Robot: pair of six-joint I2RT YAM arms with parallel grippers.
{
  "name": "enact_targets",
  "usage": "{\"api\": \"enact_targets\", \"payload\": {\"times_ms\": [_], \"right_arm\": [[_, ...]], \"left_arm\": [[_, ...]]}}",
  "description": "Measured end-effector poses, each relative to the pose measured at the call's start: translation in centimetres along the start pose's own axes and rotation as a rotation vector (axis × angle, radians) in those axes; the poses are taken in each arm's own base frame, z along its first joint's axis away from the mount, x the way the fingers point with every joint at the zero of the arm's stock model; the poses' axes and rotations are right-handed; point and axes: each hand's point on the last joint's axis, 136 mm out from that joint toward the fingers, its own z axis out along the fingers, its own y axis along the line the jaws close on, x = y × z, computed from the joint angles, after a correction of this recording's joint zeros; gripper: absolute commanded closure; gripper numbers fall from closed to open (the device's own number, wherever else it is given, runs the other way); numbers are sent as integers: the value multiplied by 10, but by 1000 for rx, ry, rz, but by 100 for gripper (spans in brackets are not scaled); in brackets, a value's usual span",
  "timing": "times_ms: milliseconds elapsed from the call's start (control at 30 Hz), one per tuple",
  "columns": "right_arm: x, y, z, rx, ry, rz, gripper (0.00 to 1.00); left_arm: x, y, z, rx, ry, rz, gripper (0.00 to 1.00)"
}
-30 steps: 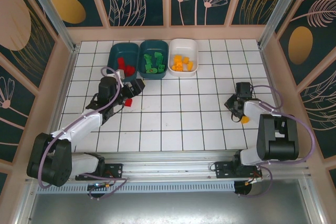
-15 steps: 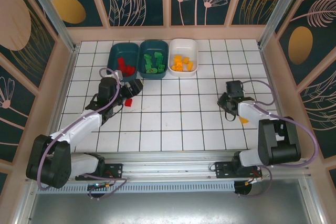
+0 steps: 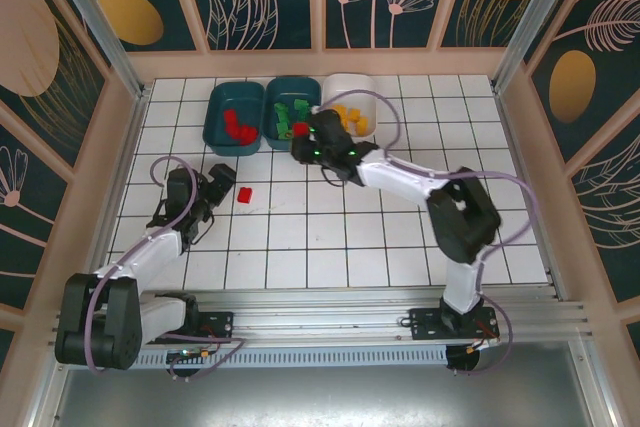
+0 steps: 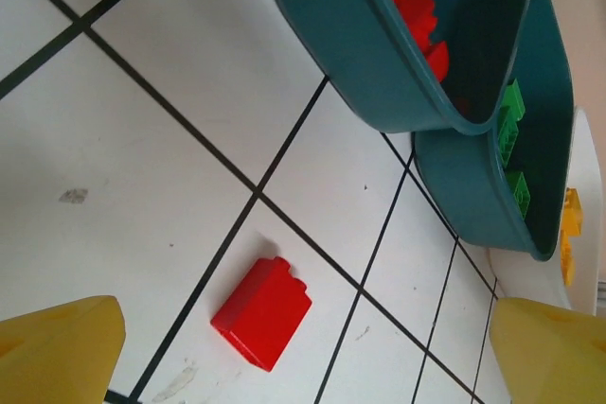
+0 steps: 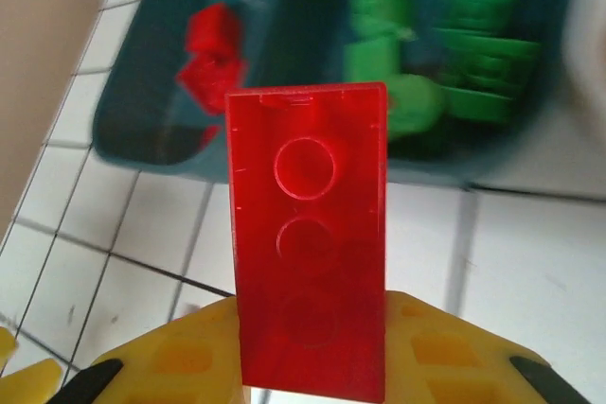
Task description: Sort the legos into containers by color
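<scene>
- Right wrist: my right hand (image 5: 312, 357) clamps a long red lego (image 5: 308, 234); the teal container (image 5: 133, 111) of reds sits at eleven o'clock.
- Left wrist: my left hand (image 4: 305, 352) gapes; a loose red lego (image 4: 261, 313) lies on the worktop (image 4: 142, 139) between its fingers.

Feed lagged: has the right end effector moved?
Yes. The right end effector, gripping a red brick, swung left to the near rim of the middle teal tub.

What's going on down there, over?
Left gripper open, loose red brick before it. Right gripper holding second red brick by the tubs. Nothing blocking.
</scene>
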Motion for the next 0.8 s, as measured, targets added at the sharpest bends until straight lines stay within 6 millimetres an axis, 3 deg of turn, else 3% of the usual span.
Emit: {"api": "enact_targets", "payload": {"times_ms": [100,200,500,567,700,800], "right_arm": [[-8,25,40,-55,4,-99,83],[-19,37,73,-85,-1,-161,83],[-45,49,129,-97,-26,-223,81],[-48,50,137,-98,-32,-222,74],[-44,46,143,-80,-15,-223,49],[-40,43,143,-68,4,-219,43]], "left_arm": [[6,5,-1,-5,24,-9,1],[12,11,-2,-21,47,-7,1],[20,21,-11,-35,59,27,2],[21,21,-11,-32,65,32,2],[25,23,-9,-35,83,47,1],[28,25,-7,-40,101,60,1]]}}
